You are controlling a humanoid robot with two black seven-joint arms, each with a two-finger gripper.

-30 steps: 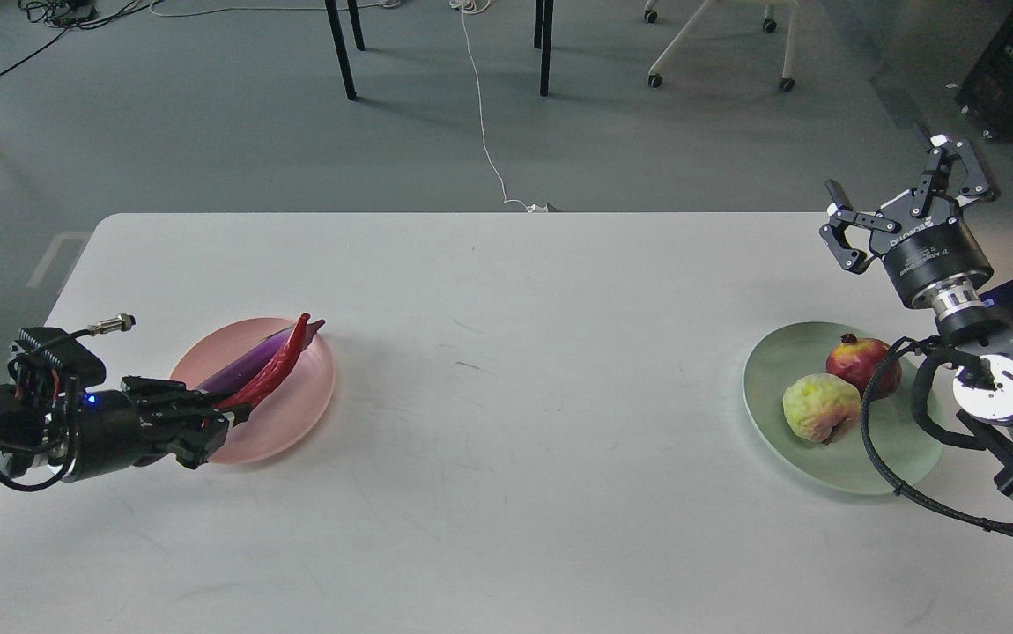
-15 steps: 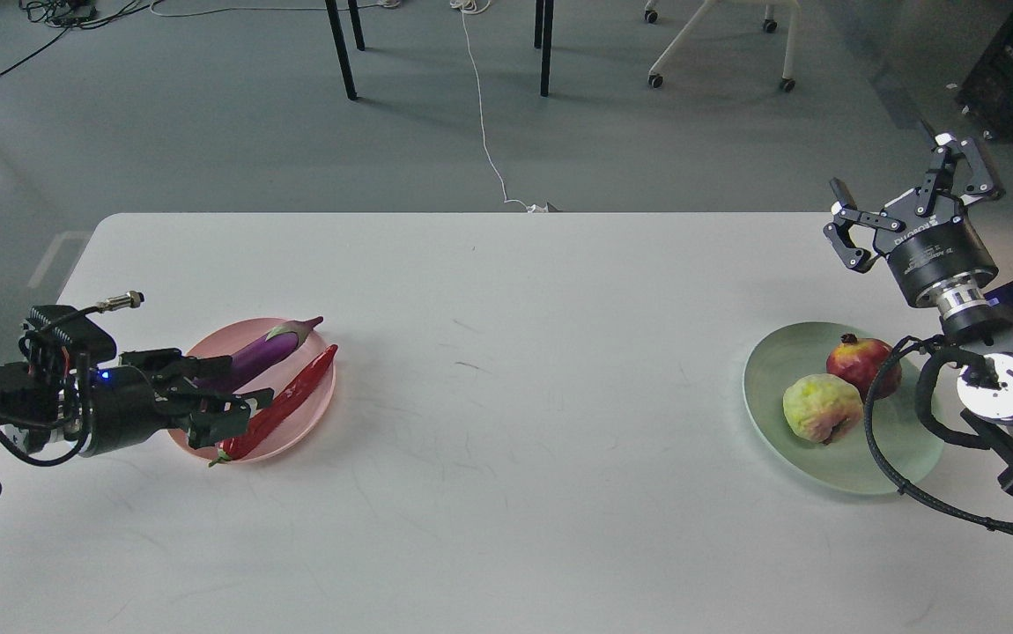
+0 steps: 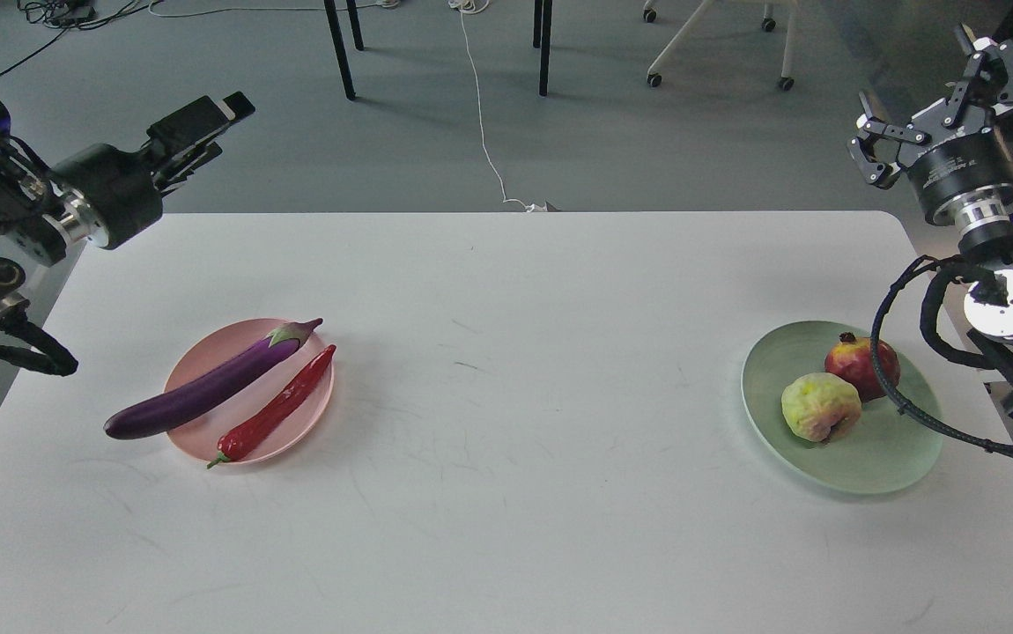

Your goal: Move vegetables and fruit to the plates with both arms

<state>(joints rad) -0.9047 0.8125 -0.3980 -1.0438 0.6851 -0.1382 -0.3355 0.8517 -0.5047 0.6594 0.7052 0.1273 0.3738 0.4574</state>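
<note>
Eggplant (image 3: 209, 393) lying across pink plate (image 3: 313, 401) on left side of worktop (image 3: 506, 493), long axis running near-left to far-right; grey-green cap at far-right end, blunt purple end overhanging plate's near-left rim. Chili pepper (image 3: 280, 409) just beside it on the right, roughly parallel, green stem at near-left, tip pointing far-right. Both well apart from left gripper (image 3: 207, 123), raised past worktop's far-left corner, aimed far-right; fingers seen edge-on, cannot tell whether spread or pressed together. Pomegranate (image 3: 861, 367) on green plate (image 3: 876, 462) at right side, crown up; yellow-green fruit (image 3: 820, 407) touching it on near-left. Right gripper (image 3: 947, 84) high beyond far-right corner, well apart from both fruits, fingers spread, holding nothing. Black cable (image 3: 912, 405) from right arm looping over green plate's right rim.
</note>
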